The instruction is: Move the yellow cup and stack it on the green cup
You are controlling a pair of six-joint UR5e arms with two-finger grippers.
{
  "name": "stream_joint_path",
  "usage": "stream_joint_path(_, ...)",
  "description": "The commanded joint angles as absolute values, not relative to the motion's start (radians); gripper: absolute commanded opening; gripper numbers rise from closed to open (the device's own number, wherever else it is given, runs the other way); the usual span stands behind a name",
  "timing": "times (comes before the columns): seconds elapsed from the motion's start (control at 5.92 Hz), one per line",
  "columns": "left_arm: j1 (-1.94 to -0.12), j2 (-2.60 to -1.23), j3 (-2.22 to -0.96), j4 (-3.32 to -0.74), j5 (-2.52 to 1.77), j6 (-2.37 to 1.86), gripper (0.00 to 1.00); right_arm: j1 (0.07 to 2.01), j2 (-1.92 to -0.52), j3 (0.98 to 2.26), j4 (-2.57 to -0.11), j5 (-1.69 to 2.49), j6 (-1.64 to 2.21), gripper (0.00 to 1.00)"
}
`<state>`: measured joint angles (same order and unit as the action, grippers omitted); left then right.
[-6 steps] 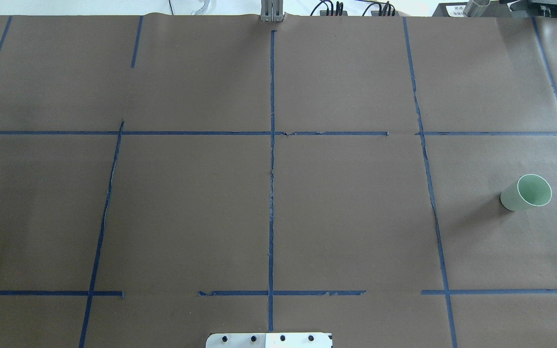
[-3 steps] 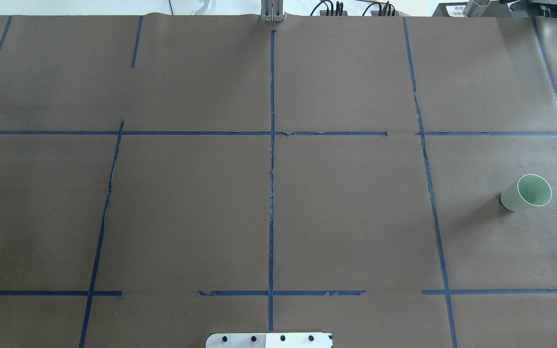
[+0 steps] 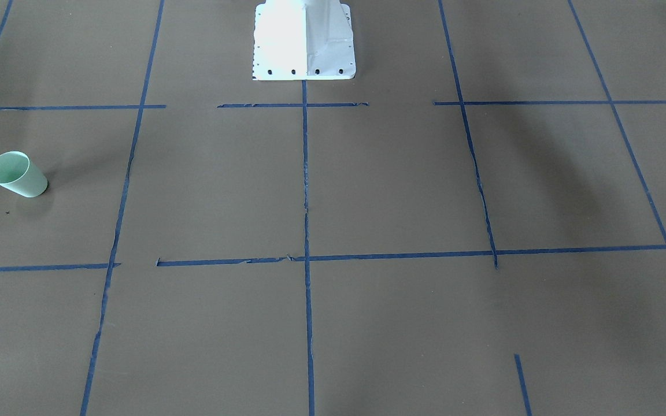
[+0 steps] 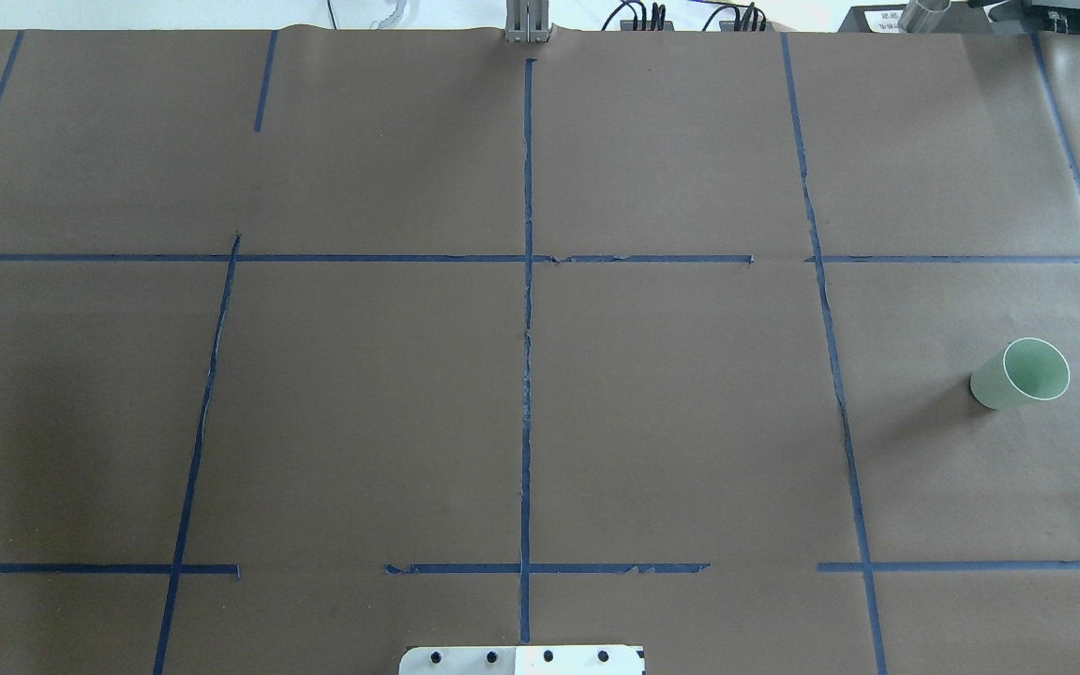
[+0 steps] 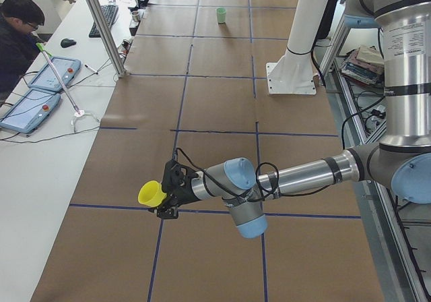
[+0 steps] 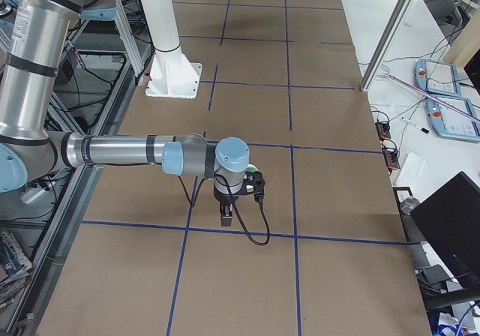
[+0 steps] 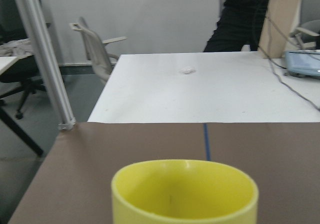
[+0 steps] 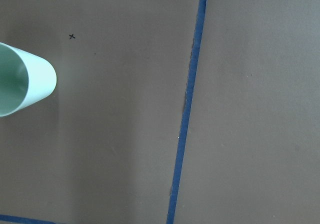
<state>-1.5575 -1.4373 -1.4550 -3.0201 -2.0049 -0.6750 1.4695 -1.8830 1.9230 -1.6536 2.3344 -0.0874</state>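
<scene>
The yellow cup (image 5: 152, 194) is at the tip of my left gripper (image 5: 167, 195), off the table near its left end. Its mouth fills the bottom of the left wrist view (image 7: 185, 191). No fingers show there, so I cannot tell whether the gripper is shut. The green cup (image 4: 1020, 373) stands upright at the table's right end; it also shows in the front view (image 3: 17, 174) and the right wrist view (image 8: 20, 81). My right gripper (image 6: 225, 217) hangs above the table beside it. It is open.
The white robot base (image 3: 304, 40) stands at the table's near middle edge. Blue tape lines (image 4: 527, 375) grid the brown table cover. An operator (image 5: 17, 39) sits at a white side table with pendants (image 5: 34, 93), behind a metal post (image 5: 101, 25).
</scene>
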Motion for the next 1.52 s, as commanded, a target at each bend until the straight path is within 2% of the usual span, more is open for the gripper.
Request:
stream_joint_path(0.0, -1.565, -1.612, -1.526, -3.048, -2.045, -0.663, 0.56, 1.470, -1.847, 1.927, -1.649, 2.355, -0.089, 1.00)
stream_joint_path(0.34, -1.478, -1.725, -1.528, -3.031, -2.036, -0.675, 0.54, 1.468, -1.781, 1.933, -1.651, 2.412, -0.072, 1.00)
stream_joint_path(0.68, -1.171, -1.775, -1.548, -2.993, -1.638, -0.781, 0.53, 1.436, -1.691, 1.940, -1.654, 2.457, 0.070, 1.00)
stream_joint_path(1.01, -0.966, -1.882, -1.546, -2.826, -1.324, -0.784, 0.53, 1.401, -1.613, 1.956, -1.657, 2.468, 0.156, 1.00)
stream_joint_path(1.35, -0.721, -2.067, -1.546, -2.581, -0.959, -0.784, 0.53, 1.320, -1.467, 1.953, -1.660, 2.480, 0.378, 1.00)
